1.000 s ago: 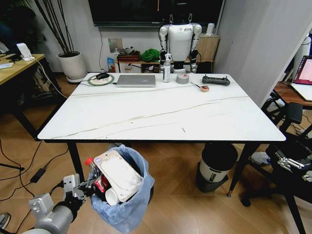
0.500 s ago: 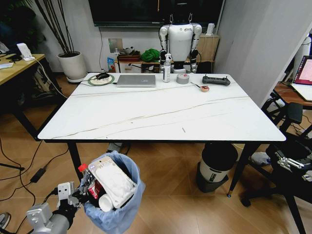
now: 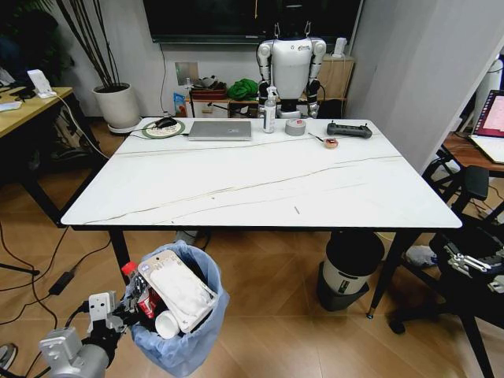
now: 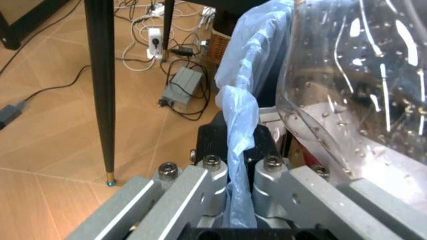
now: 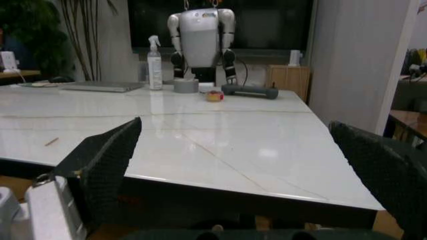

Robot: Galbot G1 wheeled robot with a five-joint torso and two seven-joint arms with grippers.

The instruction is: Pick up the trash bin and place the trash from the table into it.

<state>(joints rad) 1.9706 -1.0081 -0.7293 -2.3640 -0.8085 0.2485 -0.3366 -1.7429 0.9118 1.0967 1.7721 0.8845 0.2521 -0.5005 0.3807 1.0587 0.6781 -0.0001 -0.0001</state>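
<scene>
The trash bin (image 3: 183, 346), lined with a light-blue bag (image 4: 243, 95), hangs just above the floor in front of the table's near left leg. It is stuffed with trash: a white box (image 3: 177, 290), a red-capped bottle (image 3: 129, 269) and a white cup (image 3: 166, 324). My left gripper (image 3: 128, 315) is shut on the bin's rim, and its fingers (image 4: 207, 177) pinch the bag fold (image 4: 237, 145). A clear plastic bottle (image 4: 353, 85) presses close beside them. The white marble table (image 3: 260, 189) carries a thin stick (image 3: 296, 209). My right gripper (image 5: 235, 125) is open, level with the table's edge.
At the table's far end are a laptop (image 3: 220, 130), spray bottle (image 3: 269, 110), tape roll (image 3: 295, 127) and black controller (image 3: 349, 130). A white-and-black cylinder (image 3: 350, 268) stands under the table. A black table leg (image 3: 122, 260) is beside the bin. Chairs (image 3: 472, 236) crowd the right.
The left gripper and the bin it holds have moved left and slightly down, closer to me. The table and its objects have not moved.
</scene>
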